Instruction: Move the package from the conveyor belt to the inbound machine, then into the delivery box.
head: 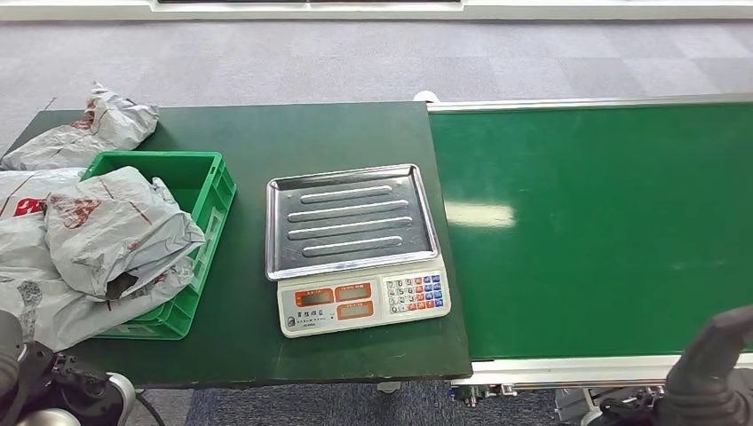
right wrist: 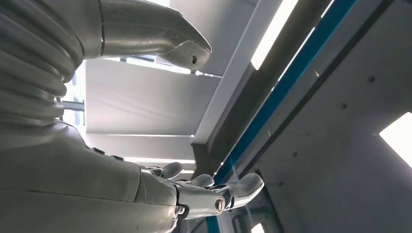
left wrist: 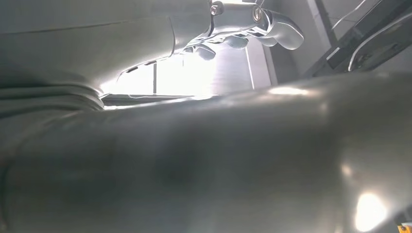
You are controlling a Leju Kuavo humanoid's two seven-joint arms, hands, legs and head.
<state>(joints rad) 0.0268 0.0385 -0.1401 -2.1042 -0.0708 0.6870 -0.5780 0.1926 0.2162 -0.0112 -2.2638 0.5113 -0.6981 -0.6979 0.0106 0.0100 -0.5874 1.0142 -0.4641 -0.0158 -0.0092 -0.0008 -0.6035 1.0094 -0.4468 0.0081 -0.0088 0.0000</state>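
I see the green conveyor belt [head: 595, 231] bare, butting against the dark table [head: 266, 133]. The ribbed steel scale [head: 351, 244] sits beside the green crate [head: 200, 191], where crumpled grey bags [head: 111, 231] spill over its edge. My right hand [right wrist: 194, 189] is spread, holding nothing. My left hand [left wrist: 252, 24] is blurred; I can't tell its grip.

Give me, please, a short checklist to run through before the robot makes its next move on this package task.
1. Package waiting on the belt: not ok, the visible stretch is bare.
2. Scale tray free: ok.
3. Room in the crate: not ok, a bag bulges over its rim.
4. Right hand free: ok, fingers apart, holding nothing.
5. Left hand free: cannot tell, the view is blocked and glaring.
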